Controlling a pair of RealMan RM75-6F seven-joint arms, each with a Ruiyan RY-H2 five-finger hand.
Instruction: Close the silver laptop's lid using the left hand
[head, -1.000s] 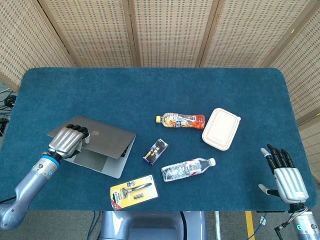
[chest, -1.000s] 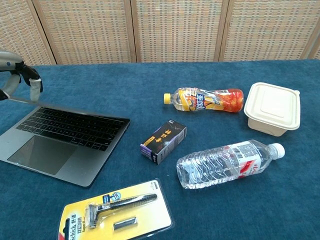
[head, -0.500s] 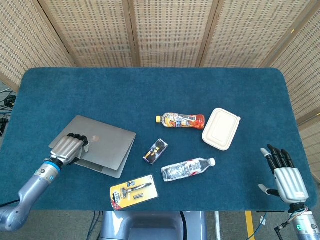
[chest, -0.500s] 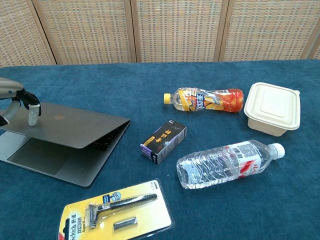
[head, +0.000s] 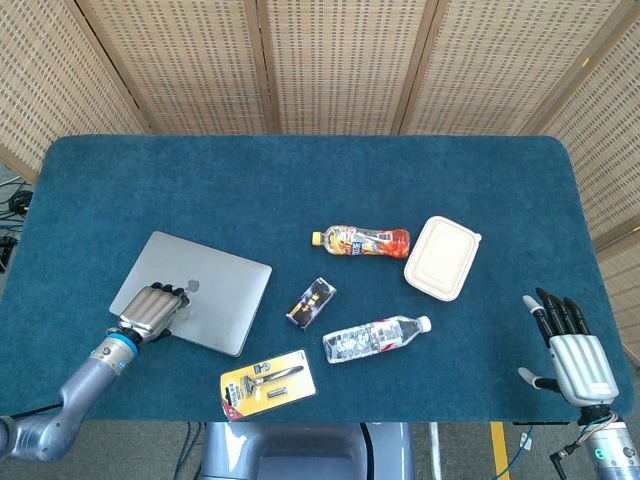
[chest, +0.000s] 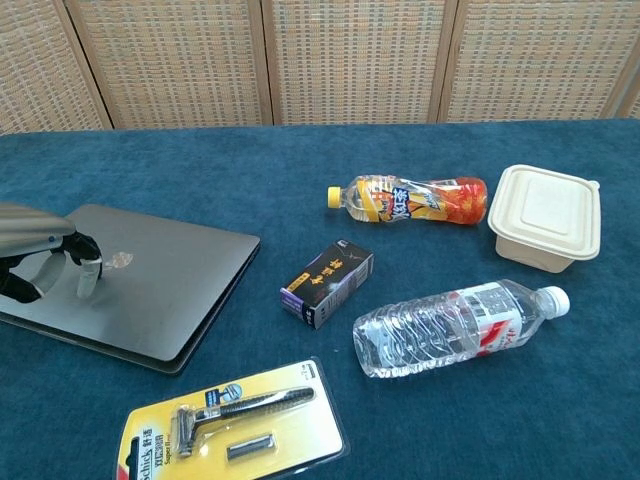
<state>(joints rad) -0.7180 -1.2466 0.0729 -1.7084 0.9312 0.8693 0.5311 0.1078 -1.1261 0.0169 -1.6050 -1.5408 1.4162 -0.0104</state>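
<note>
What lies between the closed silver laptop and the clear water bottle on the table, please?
In the head view, the small dark box lies between the silver laptop and the water bottle, apart from both.
</note>
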